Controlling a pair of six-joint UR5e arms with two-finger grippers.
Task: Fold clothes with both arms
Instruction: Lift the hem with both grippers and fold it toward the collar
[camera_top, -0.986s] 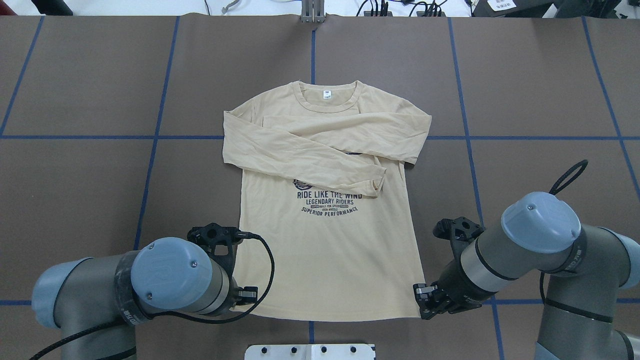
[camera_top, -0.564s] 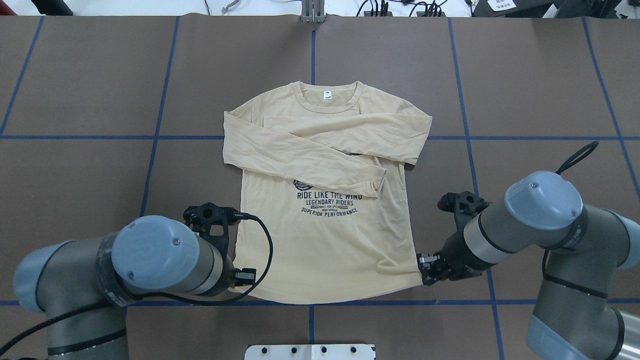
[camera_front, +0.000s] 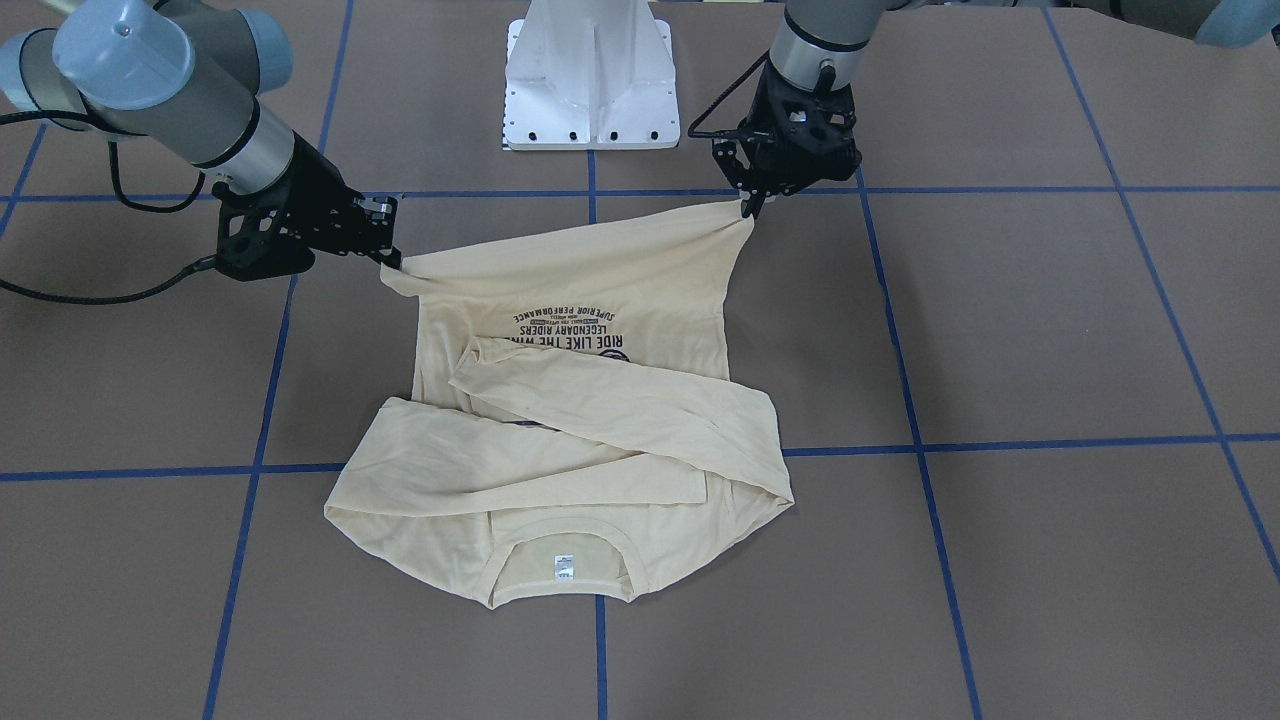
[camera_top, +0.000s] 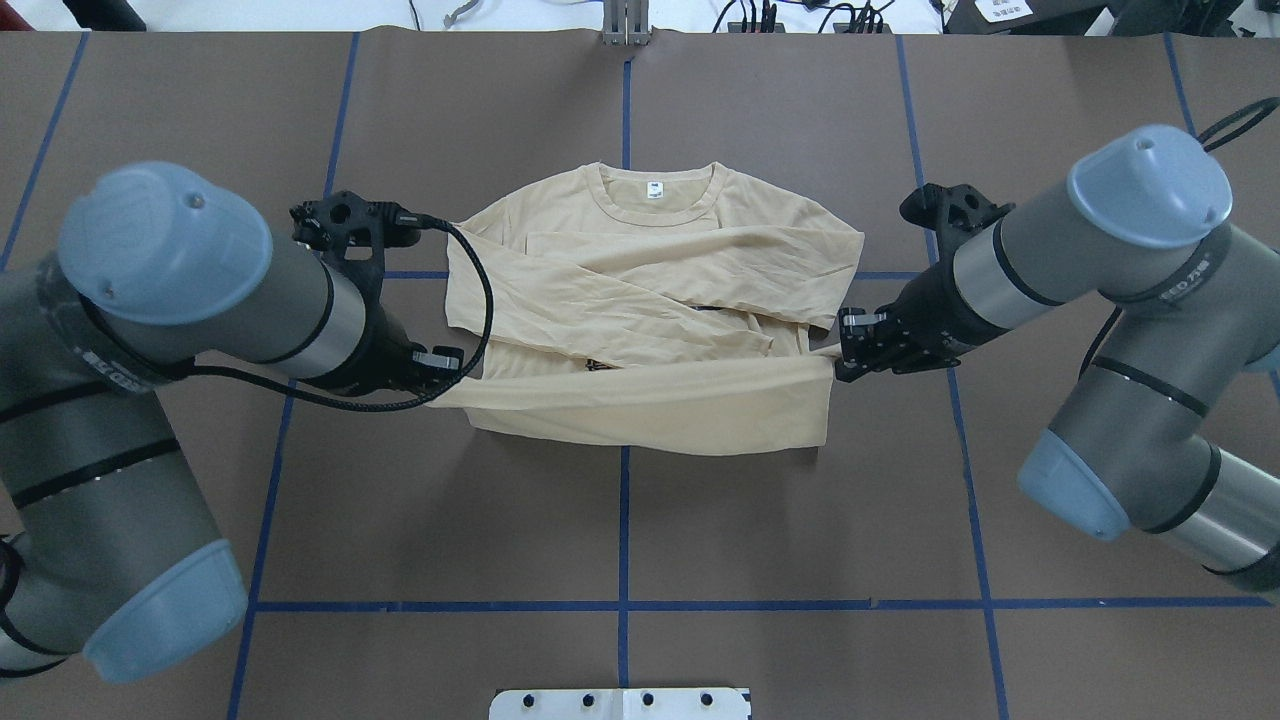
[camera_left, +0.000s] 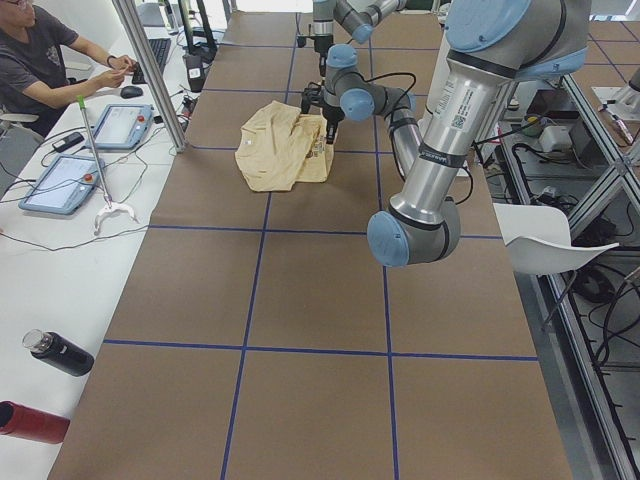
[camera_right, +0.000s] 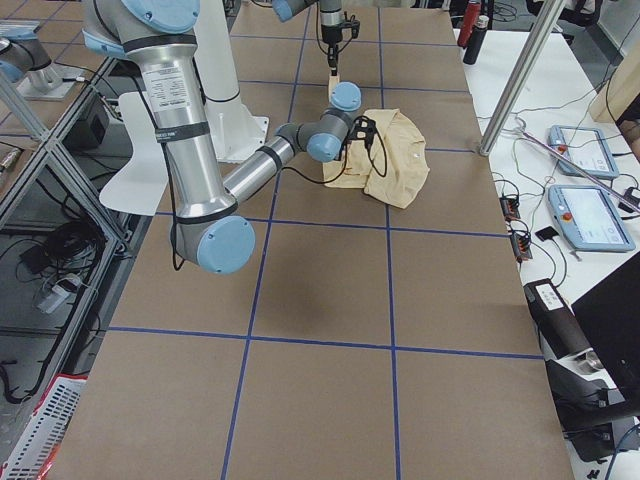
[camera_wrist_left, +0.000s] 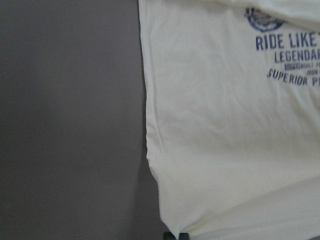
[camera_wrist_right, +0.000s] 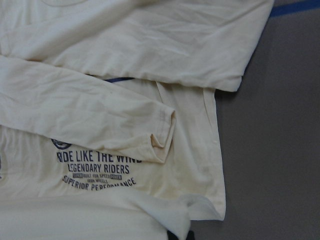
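Left pincer (camera_top: 448, 378), right pincer (camera_top: 836, 362), hem (camera_top: 640, 385) forward

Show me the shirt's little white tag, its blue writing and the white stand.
neck tag (camera_front: 565, 567): front-facing view, middle of the tag, in the collar of the T-shirt (camera_front: 600, 280).
writing (camera_front: 560, 331): front-facing view, middle of the navy text lines.
white stand (camera_front: 590, 60): front-facing view, its upright front face.

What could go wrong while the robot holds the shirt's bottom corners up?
The left gripper and right gripper each pinch only a small corner of the shirt, so the fabric might slip out. The crossed sleeves lie loose on top; the hem passing over could drag them crooked.
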